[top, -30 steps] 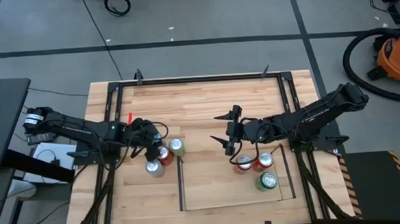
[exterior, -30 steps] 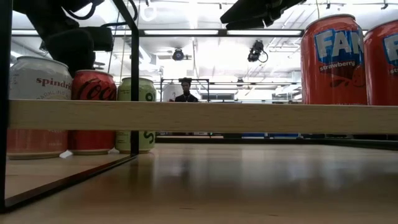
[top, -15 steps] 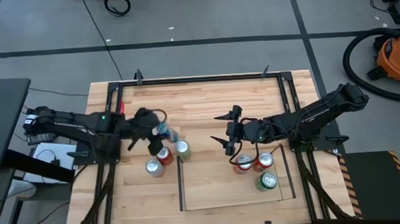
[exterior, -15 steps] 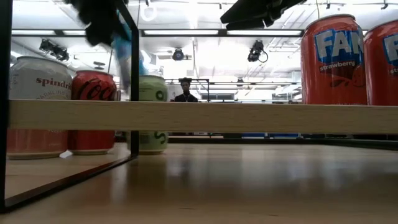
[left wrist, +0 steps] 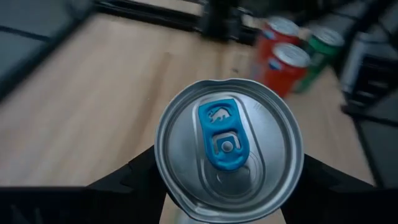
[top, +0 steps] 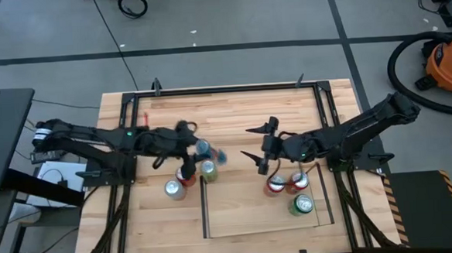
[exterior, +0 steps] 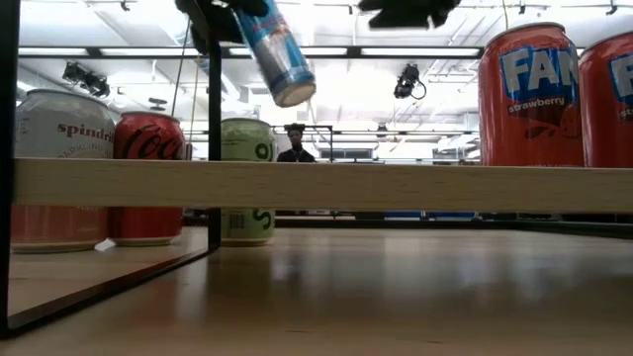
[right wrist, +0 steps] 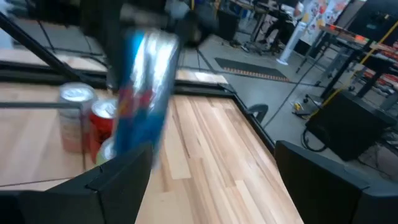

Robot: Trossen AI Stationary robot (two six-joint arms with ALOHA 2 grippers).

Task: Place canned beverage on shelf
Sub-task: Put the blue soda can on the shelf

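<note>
Low view first: the light-wood shelf [exterior: 326, 185] edged with thin dark rods runs across nearest me, two red strawberry soda cans [exterior: 529, 94] standing at its right end. Behind its left edge on the wooden tabletop [top: 233, 114] stand a white can [exterior: 59, 168], a red cola can [exterior: 148, 176] and a pale green can [exterior: 245, 180], close together. Above them my left gripper [top: 198, 149] clamps a slim blue-and-silver beverage can [exterior: 279, 54], tilted in the air over the shelf's left edge. My right gripper [top: 260, 149] hangs with fingers spread over the shelf, whose middle lies bare. Beyond, a person [exterior: 295, 144] stands in the lit room.
</note>
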